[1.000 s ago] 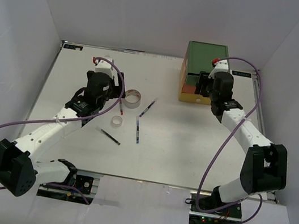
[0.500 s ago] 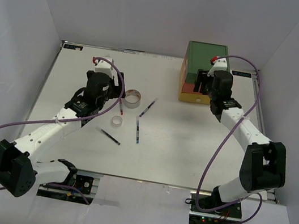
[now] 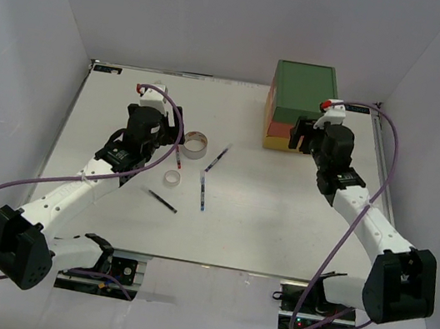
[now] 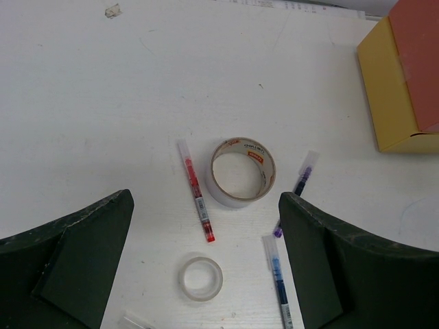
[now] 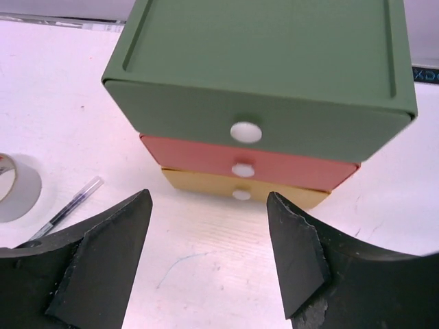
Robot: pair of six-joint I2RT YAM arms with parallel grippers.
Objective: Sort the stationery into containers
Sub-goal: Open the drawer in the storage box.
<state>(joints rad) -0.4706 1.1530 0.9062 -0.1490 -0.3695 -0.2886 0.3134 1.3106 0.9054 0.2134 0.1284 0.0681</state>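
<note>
Left gripper (image 4: 206,199) spread wide over the grey tape roll (image 4: 241,171) and red pen (image 4: 196,190) mid-table, smaller whitish roll (image 4: 200,277) just nearer, right gripper (image 5: 209,197) released and empty, facing the stacked drawers (image 5: 260,103) at far right.

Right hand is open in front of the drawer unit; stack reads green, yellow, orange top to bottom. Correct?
Order is wrong. The right wrist view shows the green drawer over the orange drawer over the yellow drawer. The right hand is open in front of it.

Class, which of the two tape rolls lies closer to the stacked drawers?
The larger grey roll; the smaller whitish roll lies farther from the drawers.
</note>
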